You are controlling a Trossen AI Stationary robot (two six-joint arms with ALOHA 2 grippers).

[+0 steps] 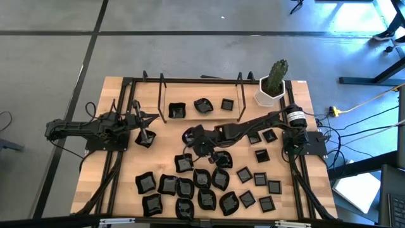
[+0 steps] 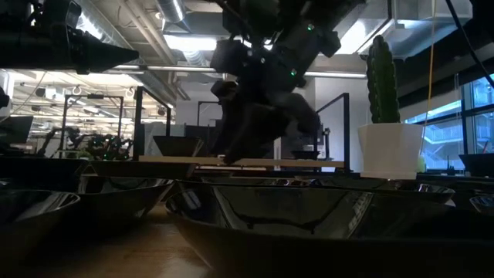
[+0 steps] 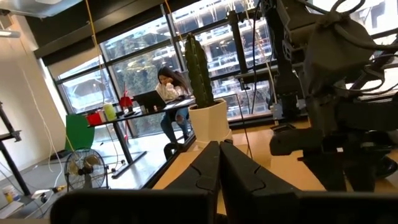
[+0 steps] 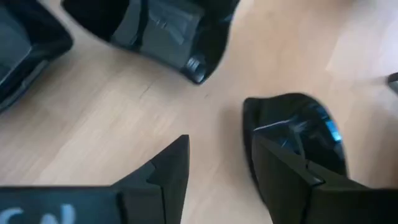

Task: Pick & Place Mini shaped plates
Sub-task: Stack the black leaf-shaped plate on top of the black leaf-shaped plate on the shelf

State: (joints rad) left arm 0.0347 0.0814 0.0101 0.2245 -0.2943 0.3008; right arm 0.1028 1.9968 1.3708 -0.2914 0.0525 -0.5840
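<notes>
The right gripper [image 1: 190, 136] reaches out over the middle of the wooden table [image 1: 120, 183], low above the bare wood, with its two fingers [image 4: 165, 171] spread apart and nothing between them. In the right wrist view one small glossy black plate [image 4: 298, 124] lies on the wood just beyond one fingertip, close to it, though contact cannot be made out. Another dark plate [image 4: 25, 43] lies off to the far side of the other finger.

Most of the mini plates [image 1: 190, 187] are scattered in a crowd on the near half of the table, on the side of the right gripper's fingers towards the table's front edge, some touching each other. A looser group of small flat square plates [image 1: 261, 155] lies under and beside the right arm, behind the fingers. Three more plates [image 1: 202, 106] lie in a row inside a black wire rack [image 1: 161, 95] at the back of the table, beyond the fingertips.

The left gripper [image 1: 144, 134] waits at the left side of the table, well apart from the plates, its fingers [image 3: 217, 168] pressed together and holding nothing.

A white pot with a green cactus [image 1: 273, 82] stands at the back right corner. In the left wrist view a person [image 3: 171, 93] sits at a desk in the room behind the table.
</notes>
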